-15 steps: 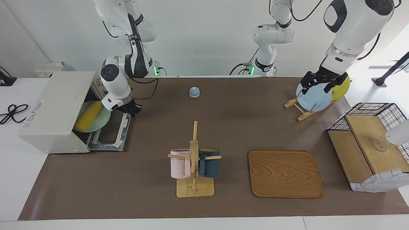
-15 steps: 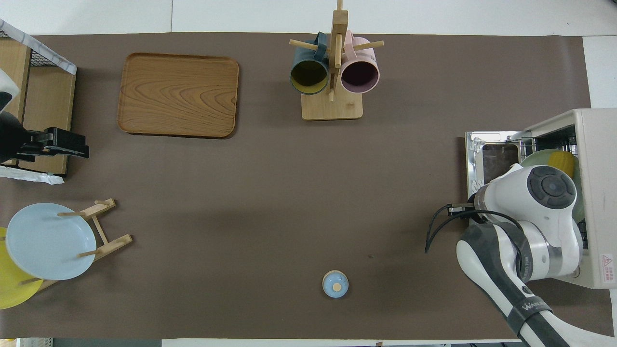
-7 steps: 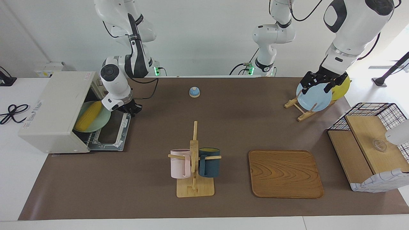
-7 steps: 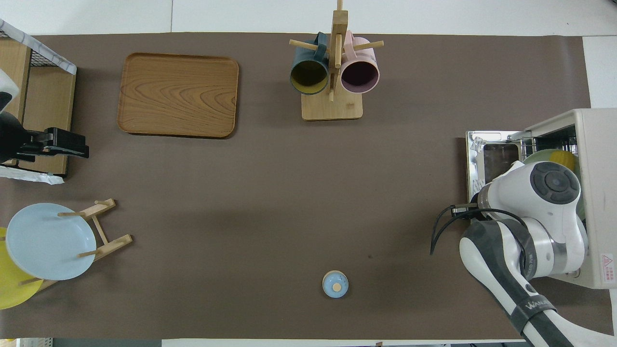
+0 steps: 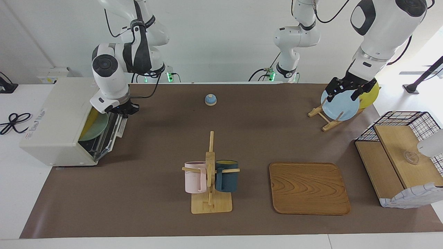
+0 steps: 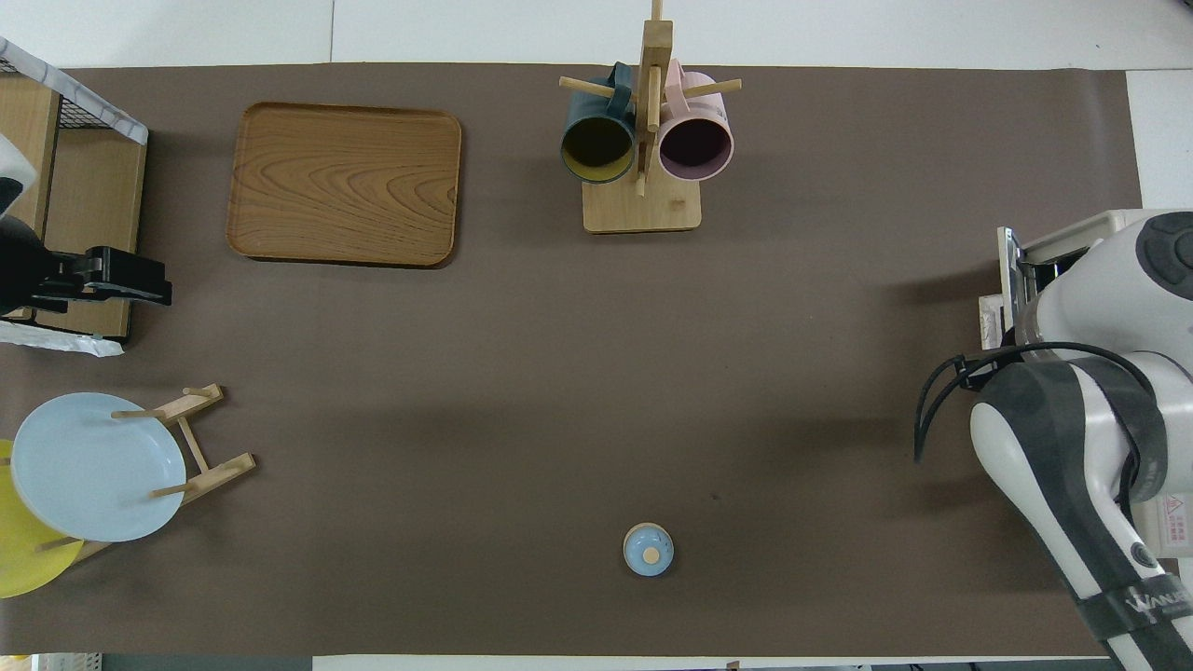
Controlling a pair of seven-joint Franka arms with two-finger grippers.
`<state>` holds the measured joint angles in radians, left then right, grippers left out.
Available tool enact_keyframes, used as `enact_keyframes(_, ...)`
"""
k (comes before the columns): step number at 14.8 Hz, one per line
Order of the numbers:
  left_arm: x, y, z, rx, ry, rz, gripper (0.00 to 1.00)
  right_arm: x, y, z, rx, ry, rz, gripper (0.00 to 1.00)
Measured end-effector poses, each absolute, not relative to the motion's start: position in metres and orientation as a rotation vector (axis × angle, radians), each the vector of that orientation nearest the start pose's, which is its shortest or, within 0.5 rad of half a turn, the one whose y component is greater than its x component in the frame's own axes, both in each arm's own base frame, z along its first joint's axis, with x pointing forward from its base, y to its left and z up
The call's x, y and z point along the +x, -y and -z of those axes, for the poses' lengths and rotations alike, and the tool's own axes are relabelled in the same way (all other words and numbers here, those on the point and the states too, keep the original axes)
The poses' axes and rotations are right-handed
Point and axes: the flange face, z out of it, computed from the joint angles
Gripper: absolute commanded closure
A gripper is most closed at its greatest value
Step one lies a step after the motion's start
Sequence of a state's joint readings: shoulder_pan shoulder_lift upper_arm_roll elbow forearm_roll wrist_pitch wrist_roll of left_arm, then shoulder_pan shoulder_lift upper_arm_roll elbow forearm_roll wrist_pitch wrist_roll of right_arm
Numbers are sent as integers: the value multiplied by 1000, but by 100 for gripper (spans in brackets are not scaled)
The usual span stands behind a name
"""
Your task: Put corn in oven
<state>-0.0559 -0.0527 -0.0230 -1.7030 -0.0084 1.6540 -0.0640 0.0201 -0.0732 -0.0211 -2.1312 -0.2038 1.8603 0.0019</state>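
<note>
Nearest the robots, a small blue bell [image 5: 210, 99] sits alone mid-worktop [image 5: 155, 145], with bare brown mat all round it. Toward the left arm's end, a wooden plate rack [image 5: 325, 117] holds a pale blue plate [image 5: 341, 107] and a yellow plate [image 5: 370, 95] on edge. The left gripper [image 6: 126, 284] waits up in the air with its fingers apart and nothing in them, over the edge of the wire-and-wood basket box [image 5: 398, 152]. At the right arm's end stands the oven [image 5: 59, 117], close to the mat's edge, its door [image 5: 110, 133] tilted steeply up but not fully closed. The right gripper [image 5: 121, 110] has its fingertips together at the door's upper edge; whether it clasps the handle I cannot tell. Through the gap the corn [image 5: 91, 118] shows as a yellow sliver on a green plate [image 5: 98, 129] inside the oven. Farther out, a mug rack [image 5: 210, 204] carries a pink mug [image 5: 193, 177] and a dark blue mug [image 5: 226, 176], and a wooden tray [image 5: 308, 188] lies beside it toward the left arm's end. Between the oven and the mug rack the mat is open.
</note>
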Motion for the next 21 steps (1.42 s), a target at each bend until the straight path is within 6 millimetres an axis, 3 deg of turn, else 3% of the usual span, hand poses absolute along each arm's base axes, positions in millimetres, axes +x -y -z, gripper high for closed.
enact_keyframes(6,546,42,-601,-3151,-16,58,0,498,79,-460,-3310,211,-303,87)
enact_keyframes(9,549,42,-597,-3153,-15,58,0,498,88,-466,-3319,235,-302,83)
enact_keyframes(13,555,42,-590,-3153,-14,61,0,511,74,-486,-3327,273,-308,76)
enact_keyframes(17,557,42,-586,-3153,-14,51,0,524,36,-526,-3328,357,-320,63)
enact_keyframes(21,557,42,-586,-3153,-14,51,0,535,0,-572,-3207,360,-238,60)
